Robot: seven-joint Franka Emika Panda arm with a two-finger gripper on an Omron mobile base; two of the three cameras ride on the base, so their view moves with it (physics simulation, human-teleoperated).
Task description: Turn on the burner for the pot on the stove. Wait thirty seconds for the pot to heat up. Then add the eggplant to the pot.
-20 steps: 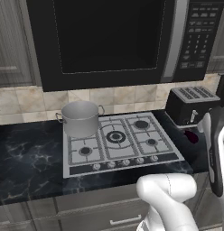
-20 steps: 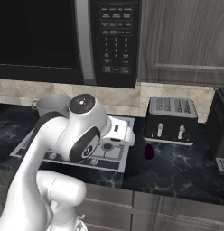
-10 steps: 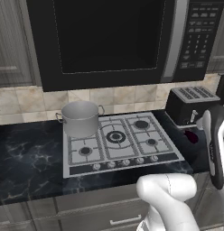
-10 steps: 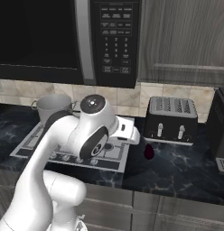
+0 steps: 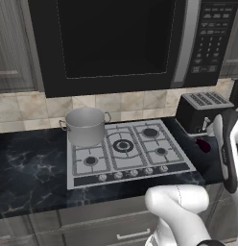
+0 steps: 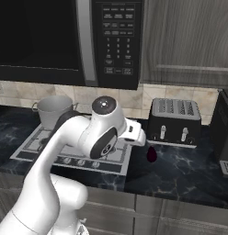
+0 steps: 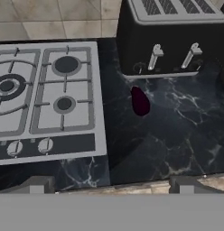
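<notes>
Purple eggplant (image 7: 140, 101) beside toaster (image 7: 170, 38)

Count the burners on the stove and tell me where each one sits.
5 on the stove: back left under the pot, so hidden; front left; large centre ring; back right; front right.

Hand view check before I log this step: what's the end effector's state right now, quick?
End effector: open, holding nothing; it hangs above the counter in front of the eggplant.
</notes>
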